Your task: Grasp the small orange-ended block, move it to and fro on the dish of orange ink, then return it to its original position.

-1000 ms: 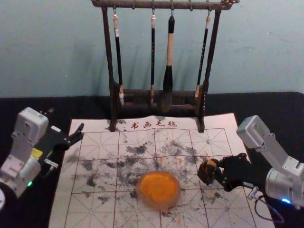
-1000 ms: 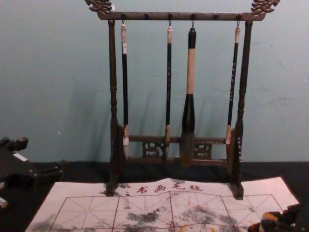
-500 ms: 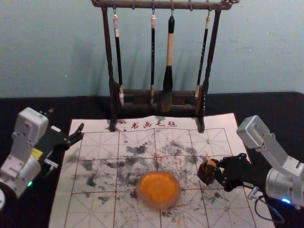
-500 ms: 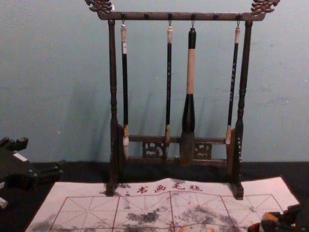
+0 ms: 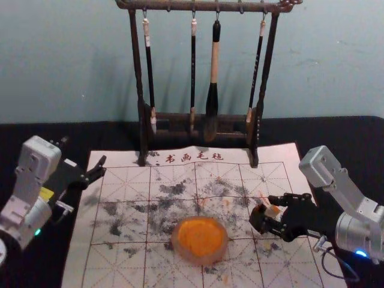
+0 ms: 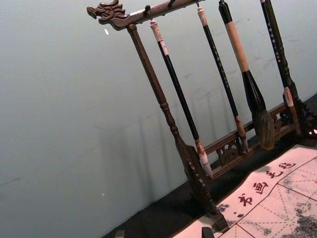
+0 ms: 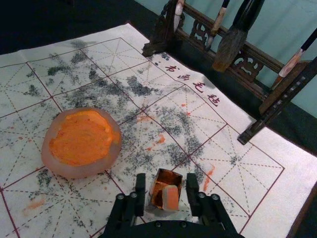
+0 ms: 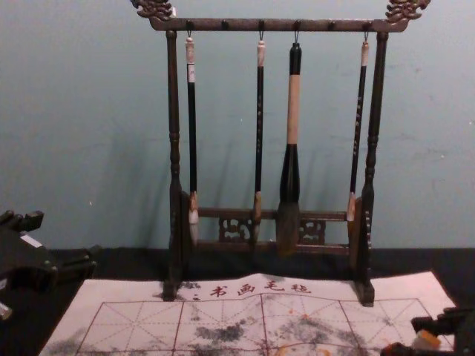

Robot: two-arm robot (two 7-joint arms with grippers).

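right wrist view: squared block (image 7: 171, 198) in glossy box (image 7: 163, 178); right claw (image 5: 269, 210) spread around it, empty; head view: left claw (image 5: 84, 150) agape near mat (image 5: 120, 180).

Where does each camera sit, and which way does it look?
Head: looks forward and down at the dish and rack; left arm and right arm show.
Chest: lower, facing forward to the rack; both open jaws enter from the sides.
Left wrist: faces the rack and wall; its jaws' tips show, apart.
Right wrist: looks past its open jaws, either side of the block.
Head and right wrist share the dish and block.
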